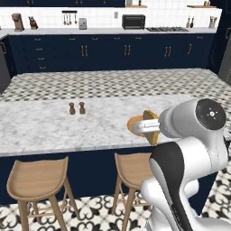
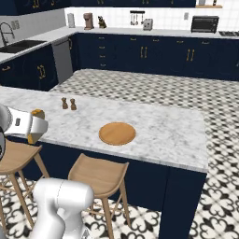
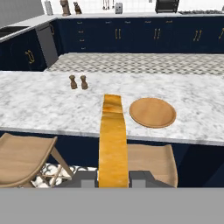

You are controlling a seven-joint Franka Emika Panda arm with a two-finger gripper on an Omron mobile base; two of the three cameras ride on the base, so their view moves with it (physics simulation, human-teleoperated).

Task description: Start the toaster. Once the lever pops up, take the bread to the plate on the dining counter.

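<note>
While the claw (image 3: 113, 181) grips the thin golden-orange bread slice (image 3: 112, 140) short of the white-grey marbled bench (image 3: 39, 109), the round orange-brown plate (image 3: 152, 112) lies at 1 o'clock, 2 wooden stools (image 1: 38, 180) below.

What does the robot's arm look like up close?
The arm is glossy white and chunky, made of rounded tube shapes with black bands at the bends. One joint ends in a round dark cap with tiny red marks. The gripper has two small dark grey fingers.

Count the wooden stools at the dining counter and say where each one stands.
2. The left stool and the right stool stand side by side against the near edge of the dining counter, seats in front of it. More may be hidden behind the arm.
</note>
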